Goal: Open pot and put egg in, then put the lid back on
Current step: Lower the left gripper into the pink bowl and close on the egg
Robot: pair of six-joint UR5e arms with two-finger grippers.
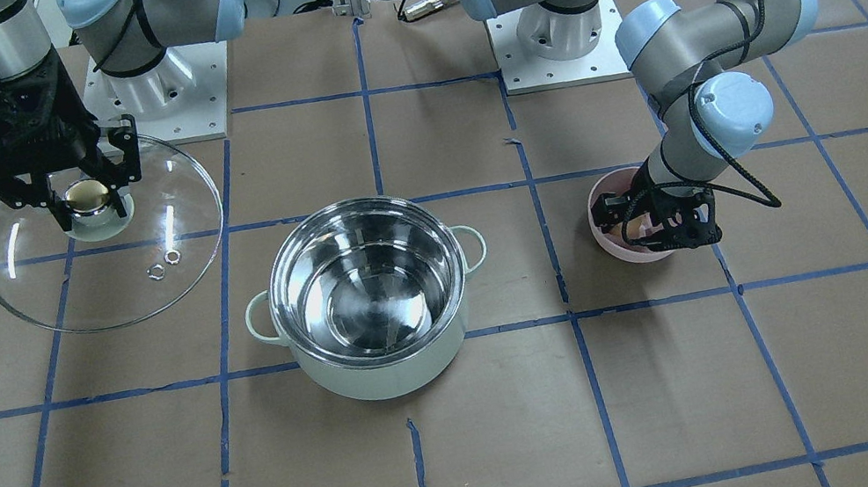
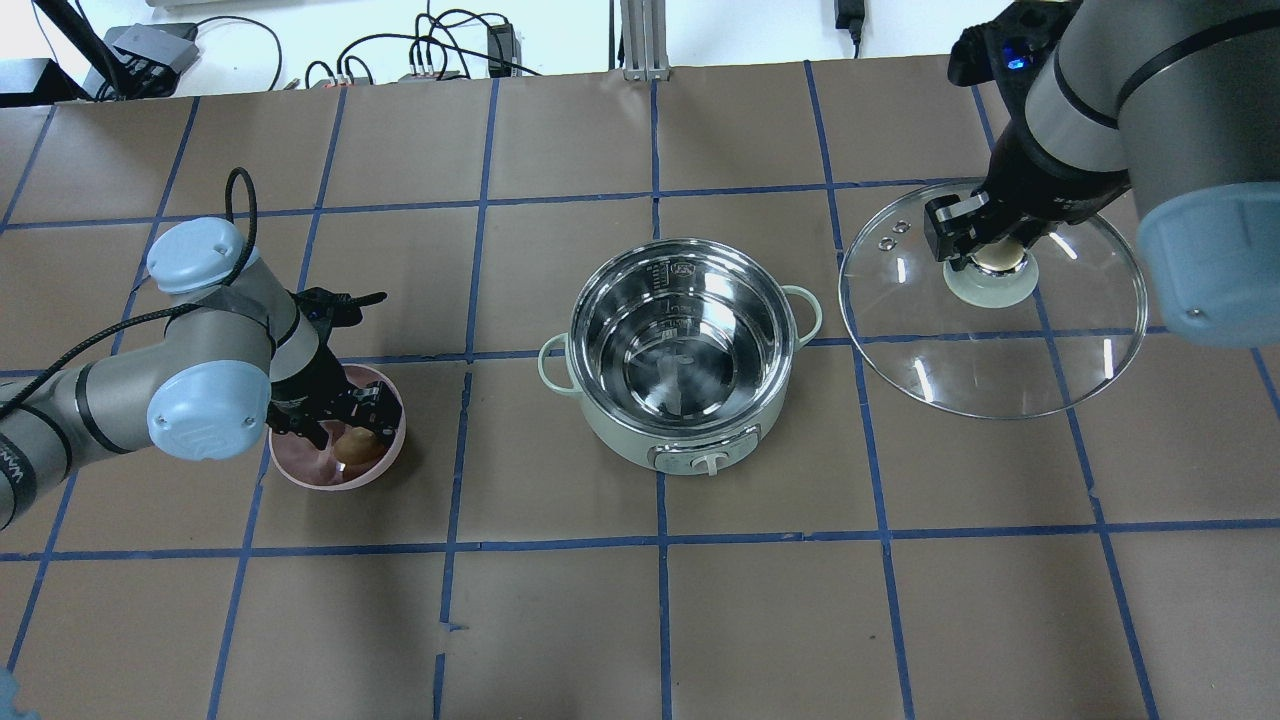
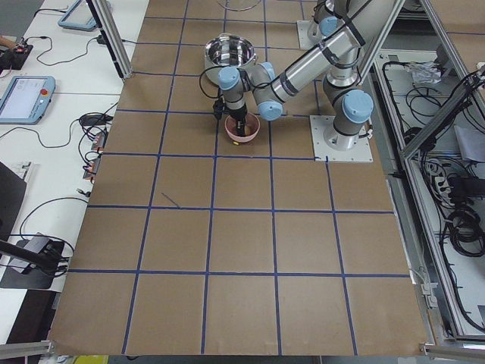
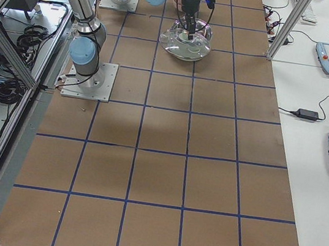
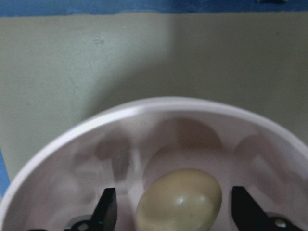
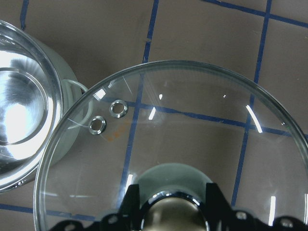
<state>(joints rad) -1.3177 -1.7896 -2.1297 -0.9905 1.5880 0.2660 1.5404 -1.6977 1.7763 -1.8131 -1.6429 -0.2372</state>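
Note:
The mint-green pot [image 2: 690,440] stands open with nothing inside at the table's middle. My right gripper [image 2: 985,250] is shut on the golden knob [image 1: 88,195] of the glass lid [image 2: 1000,350] and holds it to the pot's side, clear of the pot. In the right wrist view the lid [image 6: 192,134] fills the frame, with the pot [image 6: 24,106] at the left edge. The tan egg [image 5: 179,202] lies in the pink bowl [image 2: 300,470]. My left gripper [image 2: 350,430] is down in the bowl, open, with a finger on either side of the egg and a gap at each side.
The table is covered in brown paper with a blue tape grid. Both arm bases [image 1: 156,87] stand at the robot's edge. Cables and boxes [image 2: 440,60] lie beyond the far edge.

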